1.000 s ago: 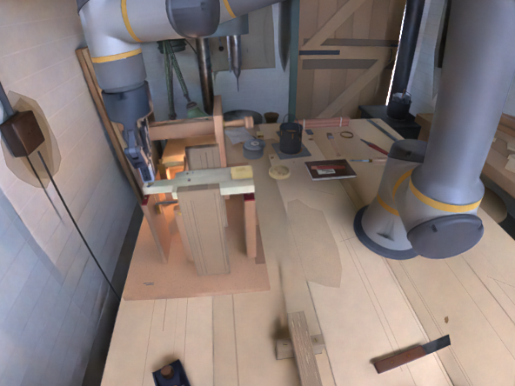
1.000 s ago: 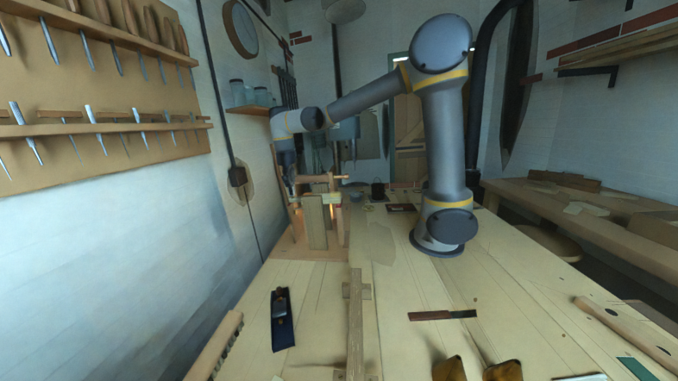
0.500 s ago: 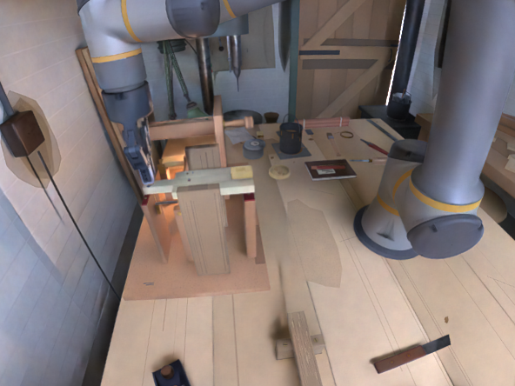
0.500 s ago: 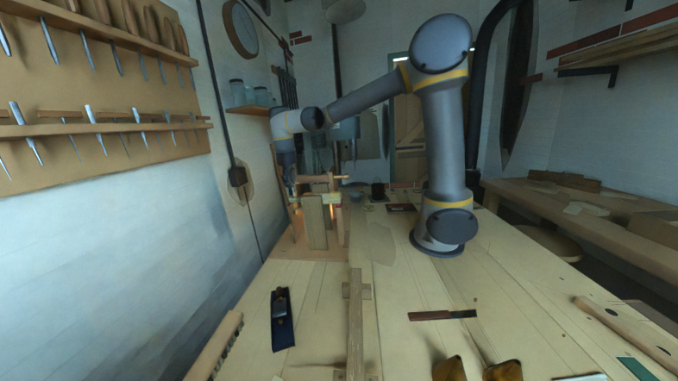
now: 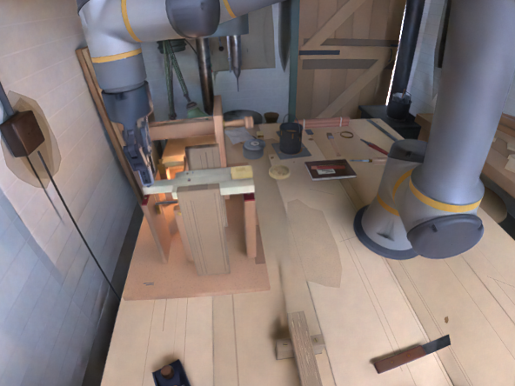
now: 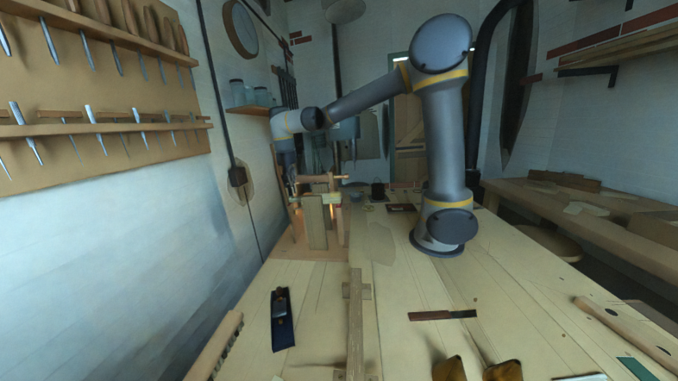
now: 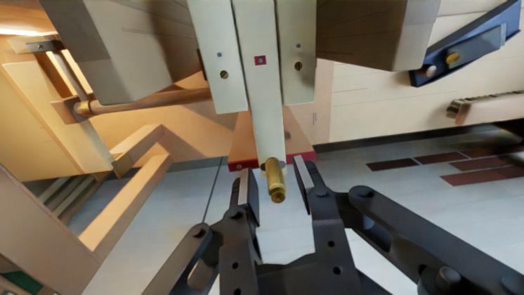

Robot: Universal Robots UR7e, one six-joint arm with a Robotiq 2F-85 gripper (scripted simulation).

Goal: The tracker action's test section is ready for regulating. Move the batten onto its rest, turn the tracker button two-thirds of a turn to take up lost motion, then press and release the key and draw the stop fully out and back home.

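The brass tracker button (image 7: pixel 275 179) sticks out from the end of the pale key lever (image 7: pixel 262 91), and my open gripper (image 7: pixel 274 183) stands around it, holding nothing. The test section (image 5: pixel 200 191) stands on a board at the bench's left side by the wall. My gripper (image 5: pixel 141 167) is at its wall-side end, level with the pale key (image 5: pixel 200 181). The wooden stop rod (image 5: pixel 237 123) with its round knob juts from the upright post higher up. A long batten (image 5: pixel 304 347) lies on a small cross block near the bench's front edge.
Behind the section a dark pot (image 5: pixel 290 137), a grey spool (image 5: pixel 253 148), a pale disc (image 5: pixel 279 172) and a book (image 5: pixel 329 168) lie on the bench. My arm's base (image 5: pixel 391 217) stands to the right. A chisel (image 5: pixel 411 354) and a blue plane (image 5: pixel 170 374) lie near the front.
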